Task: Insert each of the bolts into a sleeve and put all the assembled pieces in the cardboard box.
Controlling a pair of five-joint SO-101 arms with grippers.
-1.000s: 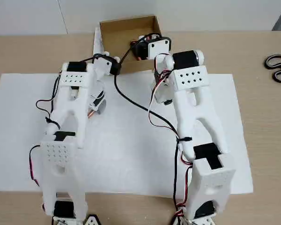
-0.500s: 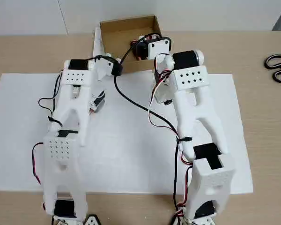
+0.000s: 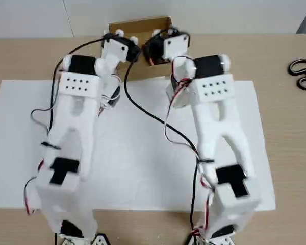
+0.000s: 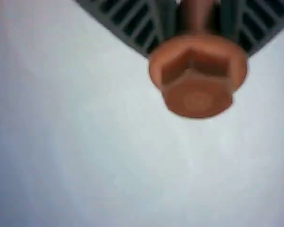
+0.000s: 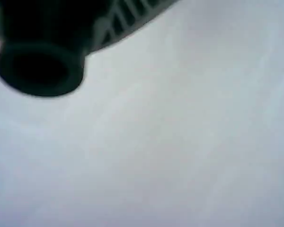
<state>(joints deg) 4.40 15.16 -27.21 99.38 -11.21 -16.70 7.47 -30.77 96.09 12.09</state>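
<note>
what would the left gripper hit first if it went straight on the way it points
Probably the white paper: the left gripper holds an orange bolt head-first toward it, with nothing between, so the bolt head lands first. Depth unclear.

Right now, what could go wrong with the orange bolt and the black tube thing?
1. The left gripper holds the orange bolt just by its shank, so it might slip or tilt.
2. The black sleeve and the bolt are held by different arms. If they meet crooked, the bolt could jam.
3. The black cable runs between the arms and might snag when they come together.
</note>
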